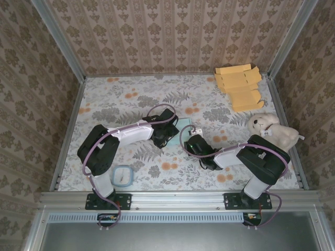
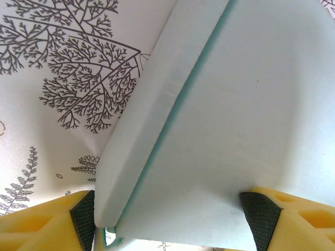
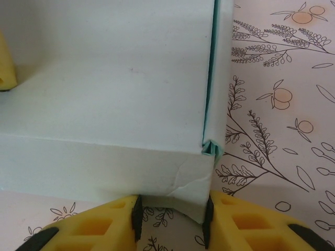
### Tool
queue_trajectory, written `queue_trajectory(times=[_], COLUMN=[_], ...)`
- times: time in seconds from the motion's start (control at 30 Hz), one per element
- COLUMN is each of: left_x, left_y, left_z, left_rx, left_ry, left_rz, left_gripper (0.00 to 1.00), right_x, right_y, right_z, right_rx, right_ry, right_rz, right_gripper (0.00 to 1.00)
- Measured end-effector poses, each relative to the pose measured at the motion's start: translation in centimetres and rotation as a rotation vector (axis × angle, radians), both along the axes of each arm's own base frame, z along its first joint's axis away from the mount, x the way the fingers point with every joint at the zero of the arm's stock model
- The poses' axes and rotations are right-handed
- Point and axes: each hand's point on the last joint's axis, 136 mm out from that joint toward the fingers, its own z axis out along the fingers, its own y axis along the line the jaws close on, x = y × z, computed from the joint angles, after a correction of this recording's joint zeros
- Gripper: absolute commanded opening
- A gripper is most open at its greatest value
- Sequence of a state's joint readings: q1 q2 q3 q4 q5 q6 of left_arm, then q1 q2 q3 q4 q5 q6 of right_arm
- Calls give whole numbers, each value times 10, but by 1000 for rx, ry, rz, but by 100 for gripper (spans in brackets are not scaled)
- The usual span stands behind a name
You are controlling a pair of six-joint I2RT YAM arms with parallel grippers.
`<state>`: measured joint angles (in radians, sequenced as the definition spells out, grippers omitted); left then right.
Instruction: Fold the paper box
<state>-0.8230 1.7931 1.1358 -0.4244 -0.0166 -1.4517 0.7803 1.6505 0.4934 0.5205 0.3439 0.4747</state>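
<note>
Flowery table (image 1: 115, 104) holds the pale blue box (image 1: 180, 128) near its middle, between your arms. Your left gripper (image 2: 167, 214) spans one wide side; your right gripper (image 3: 172, 214) pinches a corner wall. Squeeze gently and keep walls straight. At 1 o'clock, a flat yellow box lies unfolded. Nothing shows inside the box.

Both arms are showing black joint housings and white link covers, with purple cables looping along them. The left gripper (image 2: 167, 219) and the right gripper (image 3: 171, 219) are wearing yellow fingers with hollow cut-outs and black textured pads.
</note>
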Motion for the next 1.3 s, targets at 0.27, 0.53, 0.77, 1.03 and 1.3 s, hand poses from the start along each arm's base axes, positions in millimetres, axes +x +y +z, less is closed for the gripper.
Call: queue_trajectory(times=[0.27,0.53,0.77,1.03,1.3], left_x=[-1,0,-1,-17,-20], left_y=[2,5,8,31,62], left_z=[0,-2,-1,3,9], left_rx=[14,5,6,70,175], left_ry=[1,10,-3,2,-15], left_rz=[-3,-27,-49,-80,-116], left_gripper=[77,77,77,78,80], right_x=[0,-3,-4,-1,9], right_y=[0,-1,-1,-3,-16], right_z=[0,2,1,8,10], right_rx=[0,-2,-6,-1,-3], right_ry=[0,-1,4,-5,-7], right_rz=[1,10,17,31,6], right_gripper=[37,40,40,40,40])
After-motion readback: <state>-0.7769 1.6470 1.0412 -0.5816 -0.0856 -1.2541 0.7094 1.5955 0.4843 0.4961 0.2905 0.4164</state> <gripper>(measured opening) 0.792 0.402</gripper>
